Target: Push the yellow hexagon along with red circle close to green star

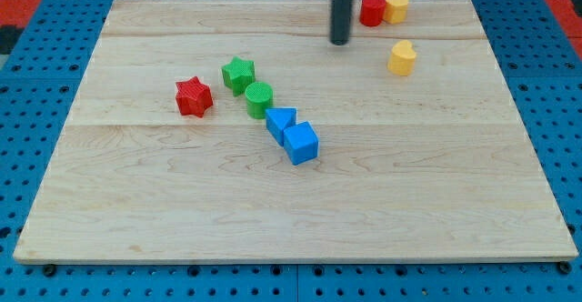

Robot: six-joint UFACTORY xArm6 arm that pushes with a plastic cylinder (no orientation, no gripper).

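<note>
The yellow hexagon (396,6) sits at the view's top right of the wooden board, touching the red circle (372,10) on its left. The green star (237,74) lies left of the board's middle, far from that pair. My tip (340,41) stands on the board just left of and below the red circle, a small gap apart from it, and well to the right of the green star.
A yellow heart-like block (402,57) lies below the hexagon. A red star (194,96) is left of the green star. A green circle (258,98), a blue triangle (280,121) and a blue cube (301,143) run diagonally below the green star.
</note>
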